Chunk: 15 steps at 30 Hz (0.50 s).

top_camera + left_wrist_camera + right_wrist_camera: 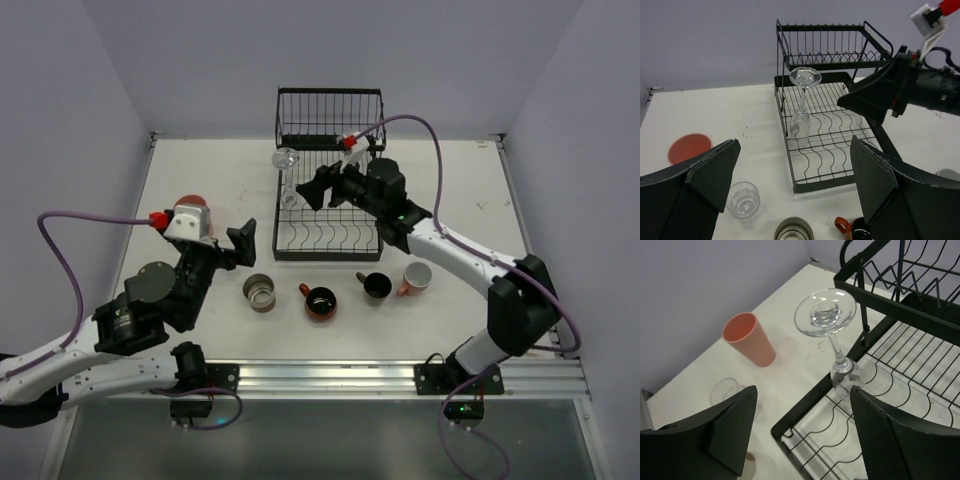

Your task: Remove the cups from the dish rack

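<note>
The black two-tier dish rack (328,235) stands at the table's back middle. One clear stemmed glass (287,176) stands upside down at the left edge of its flat tier; it also shows in the left wrist view (802,107) and the right wrist view (832,330). My right gripper (308,192) hovers open over the flat tier, just right of that glass. My left gripper (245,238) is open and empty, left of the rack's front corner. On the table stand a salmon tumbler (747,340), a short clear glass (743,200), an orange-red handled cup (320,301), a dark brown mug (376,286) and a pink mug (416,278).
A grey metal-looking cup (260,293) stands in front of the rack's left corner. The raised basket tier (330,115) holds nothing that I can see. Grey walls close the table on the left, back and right.
</note>
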Available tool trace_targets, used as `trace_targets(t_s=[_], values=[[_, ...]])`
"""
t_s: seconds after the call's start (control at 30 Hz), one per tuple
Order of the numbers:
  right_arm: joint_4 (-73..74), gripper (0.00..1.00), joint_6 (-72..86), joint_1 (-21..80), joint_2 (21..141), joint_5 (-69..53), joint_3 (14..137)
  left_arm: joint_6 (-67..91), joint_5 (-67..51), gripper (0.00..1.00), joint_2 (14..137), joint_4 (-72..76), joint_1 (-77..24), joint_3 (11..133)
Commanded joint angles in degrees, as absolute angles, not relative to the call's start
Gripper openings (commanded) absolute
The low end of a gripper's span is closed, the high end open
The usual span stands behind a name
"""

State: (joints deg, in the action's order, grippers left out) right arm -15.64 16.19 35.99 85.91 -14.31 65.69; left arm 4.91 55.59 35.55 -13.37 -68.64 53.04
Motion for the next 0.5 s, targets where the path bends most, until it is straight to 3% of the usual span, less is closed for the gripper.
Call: trace_targets(t_s=[0.0, 0.17, 0.47], values=[[-30.3, 0.77, 13.2, 36.8, 91.2, -8.3, 69.2, 3.4, 59.8, 1.00, 34.9, -16.0, -68.7, 55.6], [-36.1, 0.75, 11.8, 37.8, 98.7, -5.8, 72.2, -1.7, 61.7, 1.00, 28.9, -8.6, -68.6, 49.8], [-46.8, 0.70, 13.8, 38.9, 109.8, -2.3, 75.4, -2.6, 61.6, 1.00, 27.5, -8.5, -68.7, 49.6]])
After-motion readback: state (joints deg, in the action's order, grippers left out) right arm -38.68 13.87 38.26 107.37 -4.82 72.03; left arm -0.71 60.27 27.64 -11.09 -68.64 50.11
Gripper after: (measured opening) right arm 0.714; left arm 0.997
